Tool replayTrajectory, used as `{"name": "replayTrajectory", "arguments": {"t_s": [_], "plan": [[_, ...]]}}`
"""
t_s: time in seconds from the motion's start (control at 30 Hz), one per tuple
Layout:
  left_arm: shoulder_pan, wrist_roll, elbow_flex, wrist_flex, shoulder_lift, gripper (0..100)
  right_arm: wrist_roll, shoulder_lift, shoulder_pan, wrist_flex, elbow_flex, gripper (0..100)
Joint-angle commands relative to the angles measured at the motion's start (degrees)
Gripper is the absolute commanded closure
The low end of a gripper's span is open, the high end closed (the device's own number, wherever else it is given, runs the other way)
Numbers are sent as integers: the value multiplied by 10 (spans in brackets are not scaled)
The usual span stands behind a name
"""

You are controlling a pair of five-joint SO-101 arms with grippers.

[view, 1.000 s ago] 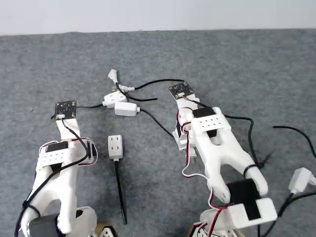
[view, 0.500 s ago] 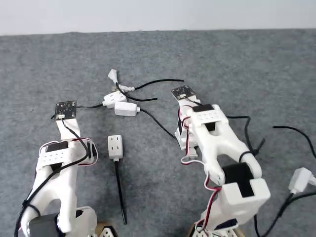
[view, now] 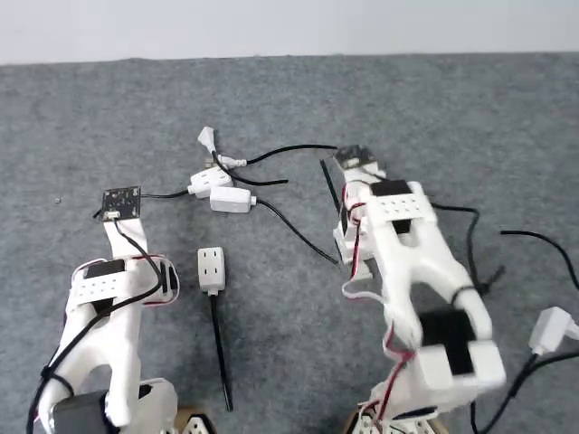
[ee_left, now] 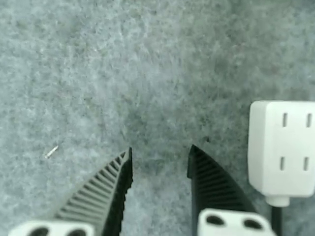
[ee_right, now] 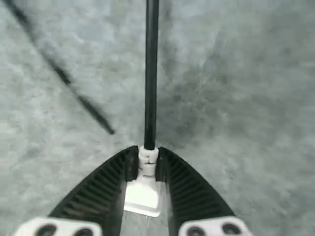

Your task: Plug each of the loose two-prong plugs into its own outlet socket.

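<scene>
Near the left edge of the desk (view: 434,99), the left end effector (ee_left: 160,152) hangs with its fingers apart over bare grey surface, holding nothing. Just beside it the white outlet block (view: 211,268) lies flat, its visible sockets unfilled. Toward the far edge sits a cluster of white connectors (view: 222,192); I cannot tell whether any are mated. Right of centre, the right end effector (ee_right: 146,150) is clamped on a white plug (ee_right: 142,194) trailing a black cord (ee_right: 151,73). Another outlet block with a plug (view: 548,329) in it lies by the right edge. One insertion looks done, so the task appears under way.
</scene>
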Motion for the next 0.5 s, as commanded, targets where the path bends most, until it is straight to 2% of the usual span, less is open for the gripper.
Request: {"name": "replayTrajectory", "arguments": {"t_s": [0.0,0.2,0.33,0.4,0.47], "plan": [[-18,-3,-49,23,1,819,6,-160,-30,29,8,991],[-15,-9,-72,40,40,844,-9,-352,-201,66,30,991],[57,-114,-82,80,78,983,4,-356,-272,37,39,991],[80,-156,-82,104,77,986,4,-356,-298,6,65,991],[72,-183,-82,118,62,988,3,-356,-324,-26,98,991]]}}
